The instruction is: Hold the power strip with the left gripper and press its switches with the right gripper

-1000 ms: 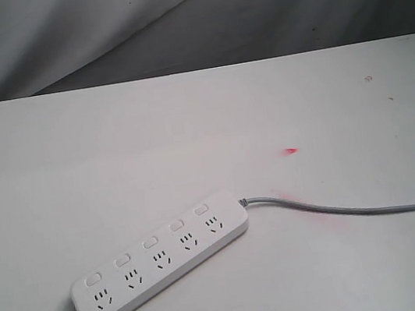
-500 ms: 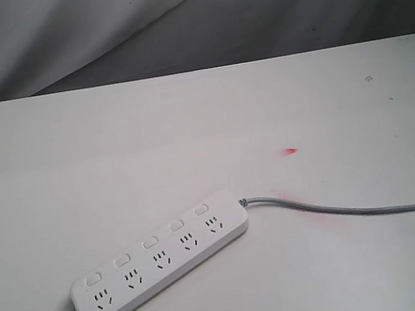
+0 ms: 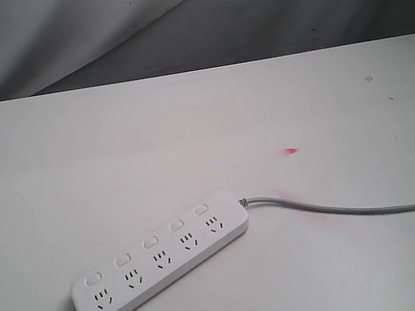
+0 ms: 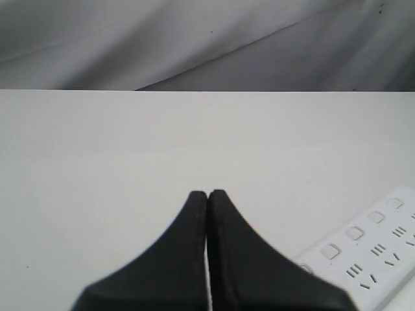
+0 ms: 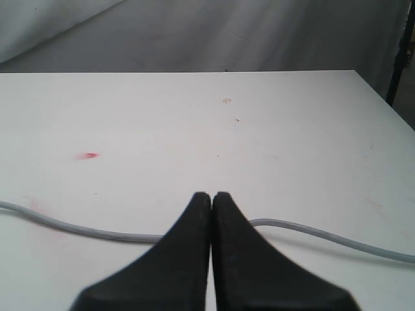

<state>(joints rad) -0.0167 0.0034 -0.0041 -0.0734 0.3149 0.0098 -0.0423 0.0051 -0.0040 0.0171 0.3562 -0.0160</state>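
The white power strip (image 3: 161,259) lies slanted on the white table, its row of small switches (image 3: 149,243) along its far edge and its grey cable (image 3: 358,209) running off to the right. Neither gripper shows in the exterior view. In the left wrist view my left gripper (image 4: 207,193) is shut and empty, with the power strip (image 4: 366,253) off to one side, apart from it. My right gripper (image 5: 211,194) is likewise shut and empty, hanging above the grey cable (image 5: 97,230), which passes behind its fingers.
A small red mark (image 3: 292,150) sits on the table (image 3: 190,142) beyond the strip, with a faint pink smear near the cable. Grey cloth (image 3: 170,19) hangs behind the table's far edge. In the right wrist view the table's side edge (image 5: 389,110) shows.
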